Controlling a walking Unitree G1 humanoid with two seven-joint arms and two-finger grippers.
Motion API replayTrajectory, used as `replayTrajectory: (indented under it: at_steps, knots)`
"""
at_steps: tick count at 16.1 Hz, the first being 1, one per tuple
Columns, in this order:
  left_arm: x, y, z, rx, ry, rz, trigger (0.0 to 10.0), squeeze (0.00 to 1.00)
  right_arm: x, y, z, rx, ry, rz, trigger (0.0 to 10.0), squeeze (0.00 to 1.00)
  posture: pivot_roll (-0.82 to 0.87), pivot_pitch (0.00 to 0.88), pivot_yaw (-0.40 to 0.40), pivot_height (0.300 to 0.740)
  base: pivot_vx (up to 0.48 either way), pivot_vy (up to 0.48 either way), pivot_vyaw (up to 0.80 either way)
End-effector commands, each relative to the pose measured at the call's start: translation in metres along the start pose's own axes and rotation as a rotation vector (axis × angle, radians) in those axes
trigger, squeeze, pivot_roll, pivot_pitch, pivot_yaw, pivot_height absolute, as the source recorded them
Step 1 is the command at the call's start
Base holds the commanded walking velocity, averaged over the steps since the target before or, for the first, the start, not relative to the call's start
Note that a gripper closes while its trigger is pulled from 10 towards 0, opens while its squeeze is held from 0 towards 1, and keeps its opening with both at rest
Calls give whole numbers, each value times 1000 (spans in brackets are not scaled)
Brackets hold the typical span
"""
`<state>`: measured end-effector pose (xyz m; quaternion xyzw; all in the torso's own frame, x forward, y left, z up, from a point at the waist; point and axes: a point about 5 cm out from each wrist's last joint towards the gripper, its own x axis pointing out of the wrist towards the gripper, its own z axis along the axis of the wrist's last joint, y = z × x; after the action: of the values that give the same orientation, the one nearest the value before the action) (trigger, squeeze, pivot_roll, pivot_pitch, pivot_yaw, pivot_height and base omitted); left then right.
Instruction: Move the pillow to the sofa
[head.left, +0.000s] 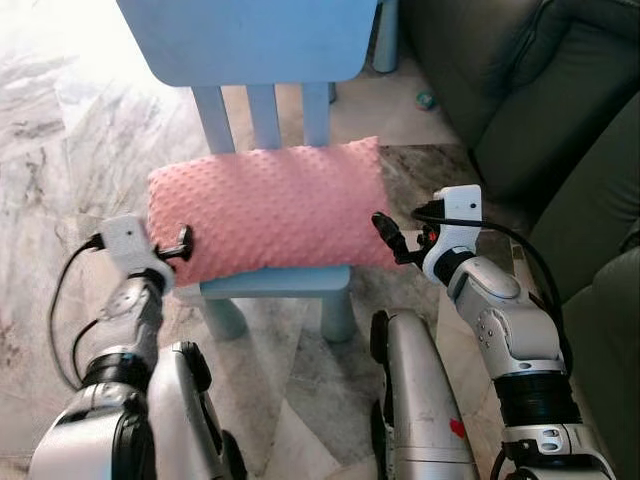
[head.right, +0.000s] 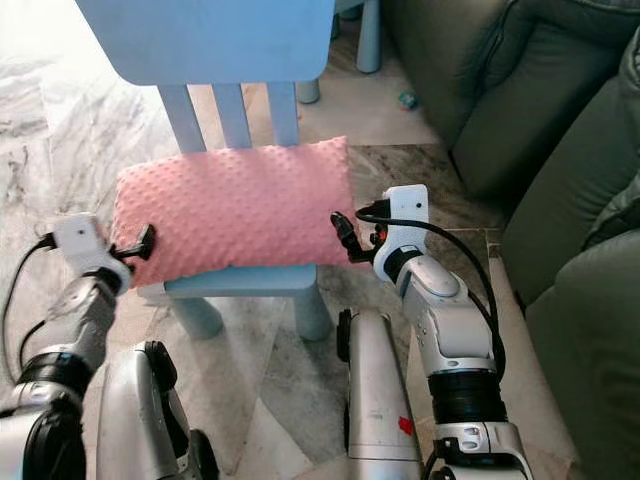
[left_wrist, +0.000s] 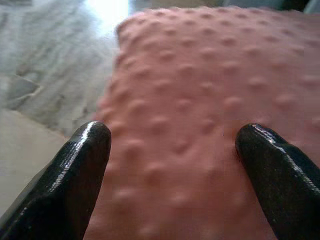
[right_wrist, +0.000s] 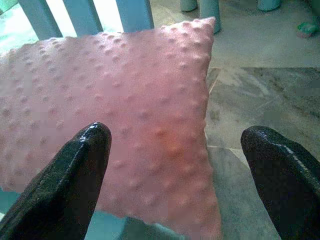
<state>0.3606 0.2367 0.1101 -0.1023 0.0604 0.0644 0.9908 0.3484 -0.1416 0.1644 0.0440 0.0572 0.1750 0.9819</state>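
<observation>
Your left gripper (head.left: 183, 243) sits at the pillow's (head.left: 268, 207) left end with its fingers (left_wrist: 80, 170) spread wide, the dotted pink fabric between them but not yet pinched; your right gripper (head.left: 392, 238) is at the pillow's right end, also wide open, one finger over the fabric and the other over bare floor (right_wrist: 260, 90) beyond the pillow's edge. The pillow lies flat on the seat of the blue chair (head.left: 270, 283), overhanging it at both ends. If you close now, the right side may catch only the corner seam, and the soft pillow would likely sag or slip out; a push could also slide it against the chair's back slats (head.left: 265, 115). The sofa (head.left: 530, 90) stands just right of the pillow, with open floor between, so that is your clear way; lift above the chair back first.
</observation>
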Motion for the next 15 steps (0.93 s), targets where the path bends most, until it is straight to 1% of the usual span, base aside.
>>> replayTrajectory:
  at_steps: [1,3,5,6,7,8,9,10,13,14,15]
  knots:
    - [-1,3,-6,21,23,-11,10000,0,0,4,-1,3,11,30,10000,0,-240,315,22,429,0,0,0]
    - [2,5,0,-4,14,14,10000,0,-2,7,5,23,-1,75,10000,0,-247,322,23,429,0,0,0]
    - [5,8,14,-4,-27,27,10000,0,-4,0,4,-51,40,60,10000,0,-250,333,24,429,0,0,0]
    - [7,12,21,-3,-49,39,10000,0,-4,-8,-2,-65,77,37,10000,0,-253,336,23,429,0,0,0]
    - [7,18,28,3,-62,58,10000,0,-4,-13,-5,-29,99,43,10000,0,-249,340,22,429,0,0,0]
    - [7,21,30,-2,-63,67,10000,0,-3,-11,-5,-14,101,70,10000,0,-249,340,22,429,0,0,0]
    - [8,24,33,-19,-63,78,10000,0,2,-5,0,-38,82,144,10000,0,-244,349,22,429,0,0,0]
    - [8,25,33,-25,-62,81,10000,0,3,-4,2,-46,71,156,10000,0,-244,349,22,429,0,0,0]
    - [8,23,30,-41,-45,67,10000,0,16,-6,19,-92,-7,139,10000,0,-232,358,18,429,0,0,0]
    - [8,22,29,-34,-41,66,10000,0,19,-6,21,-117,-17,146,10000,0,-233,359,19,429,0,0,0]
    - [8,22,28,-30,-39,65,10000,0,22,-6,22,-165,-16,151,10000,0,-233,359,19,429,0,0,0]
